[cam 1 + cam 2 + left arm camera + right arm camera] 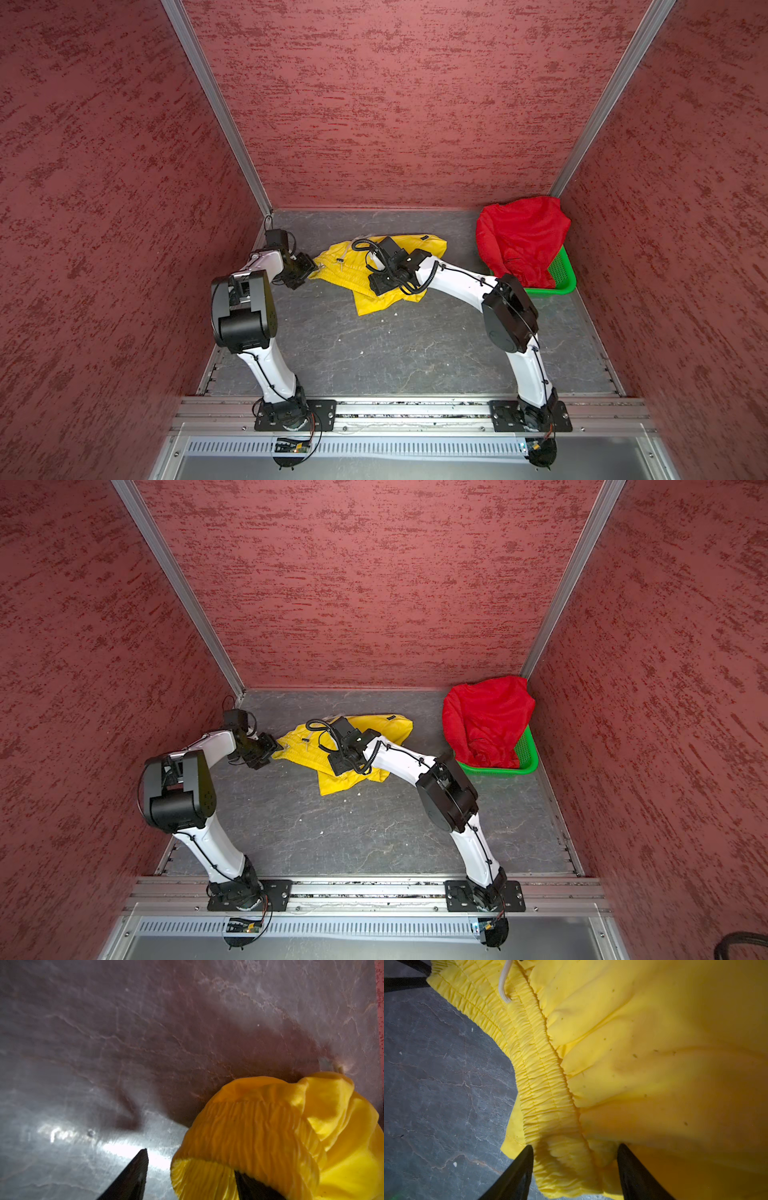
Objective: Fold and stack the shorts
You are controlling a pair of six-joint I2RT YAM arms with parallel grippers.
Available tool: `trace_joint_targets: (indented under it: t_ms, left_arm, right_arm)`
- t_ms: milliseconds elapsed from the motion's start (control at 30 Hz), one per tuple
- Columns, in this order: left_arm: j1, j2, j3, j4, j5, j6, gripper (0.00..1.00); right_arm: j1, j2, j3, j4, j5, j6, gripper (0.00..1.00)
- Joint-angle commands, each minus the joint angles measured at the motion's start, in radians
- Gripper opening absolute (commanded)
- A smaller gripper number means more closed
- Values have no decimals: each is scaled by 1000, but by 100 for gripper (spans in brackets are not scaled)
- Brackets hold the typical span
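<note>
The yellow shorts (pixel 332 264) (pixel 299 750) lie crumpled on the grey table near the back, between both arms. In the left wrist view, my left gripper (pixel 191 1165) is open at the gathered end of their waistband (pixel 245 1126); one finger is bare over the table and the other is under the fabric. My right gripper (pixel 575 1148) is open astride the waistband (pixel 542 1076), which bunches between its fingers. A white drawstring (pixel 503 982) hangs from the band. The red shorts (pixel 519 237) (pixel 486 717) are heaped in the basket at the back right.
The green perforated basket (pixel 563 274) (pixel 525 754) stands in the back right corner against the red wall. Red textured walls enclose the table (pixel 374 353) on three sides. Both arm bases sit on the metal rail at the front edge.
</note>
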Motion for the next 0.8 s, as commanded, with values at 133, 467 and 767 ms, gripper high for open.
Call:
trace_joint_targets:
  t_ms: [133,467,767]
  left_arm:
    - [6,62,18,48,19,4,58]
    - [6,53,34,75,43,18,10]
    - [5,-147,96,-37,6,153,0]
  right_arm:
    - [20,33,32,-62,132,-32,68]
    - [14,28,12,-4,205,51,17]
    - [-74,-199,-101,113,169,134,0]
